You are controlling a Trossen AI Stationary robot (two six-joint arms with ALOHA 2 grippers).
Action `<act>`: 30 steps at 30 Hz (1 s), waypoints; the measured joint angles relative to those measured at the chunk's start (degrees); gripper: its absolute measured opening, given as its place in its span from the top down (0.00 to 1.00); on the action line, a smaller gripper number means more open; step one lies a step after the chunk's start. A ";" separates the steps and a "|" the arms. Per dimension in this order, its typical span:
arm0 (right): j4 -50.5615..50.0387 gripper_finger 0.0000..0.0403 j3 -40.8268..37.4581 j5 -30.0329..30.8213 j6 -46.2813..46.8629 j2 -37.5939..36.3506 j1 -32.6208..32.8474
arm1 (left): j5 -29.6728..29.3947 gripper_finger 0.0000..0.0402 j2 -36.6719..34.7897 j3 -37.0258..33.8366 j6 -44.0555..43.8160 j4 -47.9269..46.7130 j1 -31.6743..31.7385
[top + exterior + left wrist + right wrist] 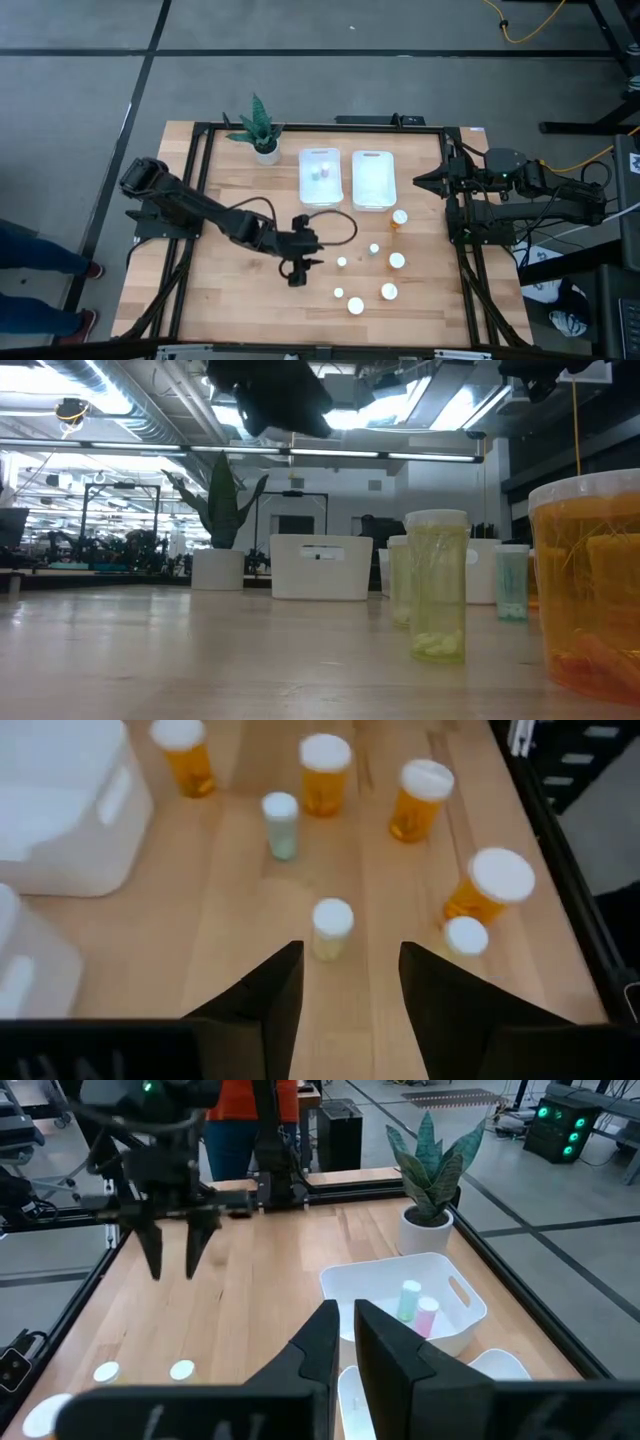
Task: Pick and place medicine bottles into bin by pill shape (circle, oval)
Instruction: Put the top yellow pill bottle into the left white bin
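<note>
Several white-capped medicine bottles stand upright on their bases on the table's right half: amber ones (399, 220) (397, 261) and smaller pale ones (374, 249). My left gripper (297, 268) hangs open above the table, fingers pointing down, just left of a small pale yellow-green bottle (332, 928), which stands ahead of the fingers and apart from them. A green bottle (409, 1299) and a pink bottle (427, 1317) stand in the left white bin (320, 190). My right gripper (345, 1330) is shut and empty, waiting at the table's right edge near the bins.
A second white bin (373, 195) stands right of the first. A potted green plant (262, 133) stands at the far edge, left of the bins. The black frame rails (460, 250) run along the table's sides. Bare wood lies at the table's left and near side.
</note>
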 joint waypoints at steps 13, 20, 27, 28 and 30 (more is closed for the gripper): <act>0.00 0.90 0.00 -0.02 0.15 0.01 0.00 | 0.02 0.61 6.99 -0.02 -0.20 4.44 -1.38; 0.00 0.90 0.00 -0.02 0.15 0.01 0.00 | 0.02 0.61 7.68 -0.04 -0.20 5.33 -1.34; 0.00 0.90 0.00 -0.02 0.15 0.01 0.00 | 0.02 0.61 7.66 -0.04 0.00 5.95 -1.34; 0.00 0.90 0.00 -0.02 0.15 0.01 0.01 | 0.02 0.61 7.66 -0.04 0.01 5.95 -1.34; 0.00 0.90 0.00 -0.02 0.15 0.00 0.02 | 0.02 0.61 7.66 -0.04 0.04 5.90 -1.34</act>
